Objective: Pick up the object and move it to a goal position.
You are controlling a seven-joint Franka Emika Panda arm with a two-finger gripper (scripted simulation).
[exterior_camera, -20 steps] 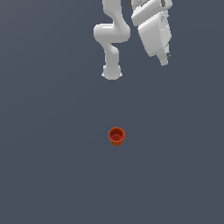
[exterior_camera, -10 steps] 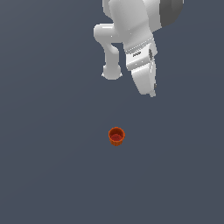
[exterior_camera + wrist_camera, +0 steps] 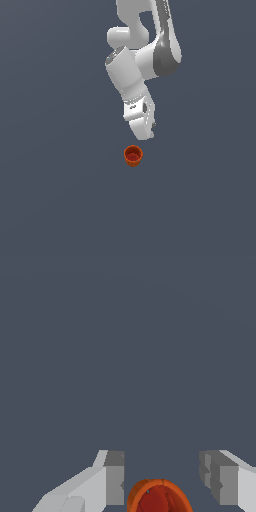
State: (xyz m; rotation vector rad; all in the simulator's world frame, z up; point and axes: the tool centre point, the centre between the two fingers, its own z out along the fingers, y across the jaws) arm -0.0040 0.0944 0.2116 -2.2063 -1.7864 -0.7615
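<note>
The object is a small orange-red cup (image 3: 133, 156), upright on the dark grey floor near the middle of the exterior view, with a darker red inside. My gripper (image 3: 145, 134) hangs just above it, a little toward the exterior view's right, not touching it. In the wrist view the cup (image 3: 159, 498) shows at the frame's edge, roughly between the two grey fingers (image 3: 114, 478), whose jaws stand wide apart with nothing held. The gripper (image 3: 165, 476) is open.
The white arm (image 3: 142, 60) comes down from the top of the exterior view over a plain dark grey floor (image 3: 60, 200). No other object shows.
The arm has swung down and toward the exterior view's left, bringing the gripper from high at the upper right to just above the cup. The cup has not moved.
</note>
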